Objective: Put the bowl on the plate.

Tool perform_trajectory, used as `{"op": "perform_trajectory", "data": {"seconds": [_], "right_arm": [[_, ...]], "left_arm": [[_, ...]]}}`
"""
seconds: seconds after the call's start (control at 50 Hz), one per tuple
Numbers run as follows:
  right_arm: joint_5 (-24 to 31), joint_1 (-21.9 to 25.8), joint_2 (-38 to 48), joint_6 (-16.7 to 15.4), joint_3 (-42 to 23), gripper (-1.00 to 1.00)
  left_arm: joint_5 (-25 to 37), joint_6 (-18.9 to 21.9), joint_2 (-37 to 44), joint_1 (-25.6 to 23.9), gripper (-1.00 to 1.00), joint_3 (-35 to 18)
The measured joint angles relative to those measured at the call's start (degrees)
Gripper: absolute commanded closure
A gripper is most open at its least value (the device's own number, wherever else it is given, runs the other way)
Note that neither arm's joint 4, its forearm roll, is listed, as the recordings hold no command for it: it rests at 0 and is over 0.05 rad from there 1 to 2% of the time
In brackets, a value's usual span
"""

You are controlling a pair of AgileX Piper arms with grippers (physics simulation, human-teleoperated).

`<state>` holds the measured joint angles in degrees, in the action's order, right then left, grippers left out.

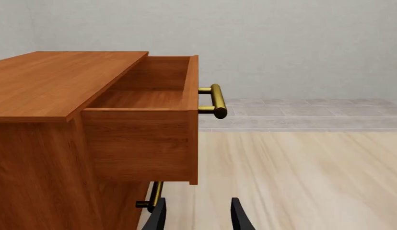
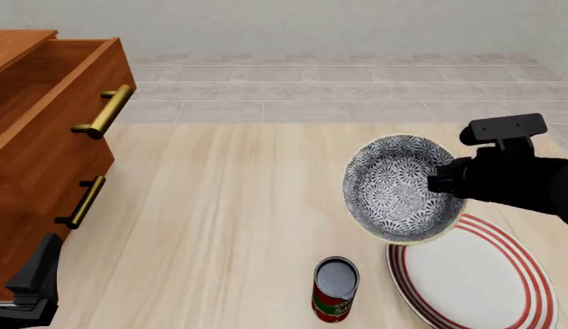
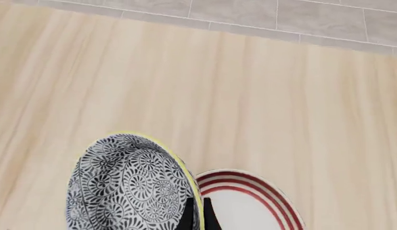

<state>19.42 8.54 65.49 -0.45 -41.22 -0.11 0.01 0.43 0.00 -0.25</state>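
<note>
Now the right hand [image 3: 195,215] clamps the bowl [image 2: 399,188] rim, tilted, overlapping the plate [image 2: 476,274] edge; left hand [image 1: 197,215] fingers apart.

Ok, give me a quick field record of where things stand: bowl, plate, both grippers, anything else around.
bowl: held tilted in the air, over the plate's far-left edge
plate: flat on table, nothing on it
right gripper: shut on the bowl's rim
left gripper: open, holding nothing, facing the cabinet
red can: upright, left of plate
cabinet: top drawer open
</note>
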Motion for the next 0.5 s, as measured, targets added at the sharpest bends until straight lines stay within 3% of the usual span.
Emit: {"op": "perform_trajectory", "data": {"seconds": [0.5], "right_arm": [[8.22,-8.7,-17.51,0.62,8.46,1.0]], "left_arm": [[0.0,0.0,0.0,0.0,-1.0,0.0]]}}
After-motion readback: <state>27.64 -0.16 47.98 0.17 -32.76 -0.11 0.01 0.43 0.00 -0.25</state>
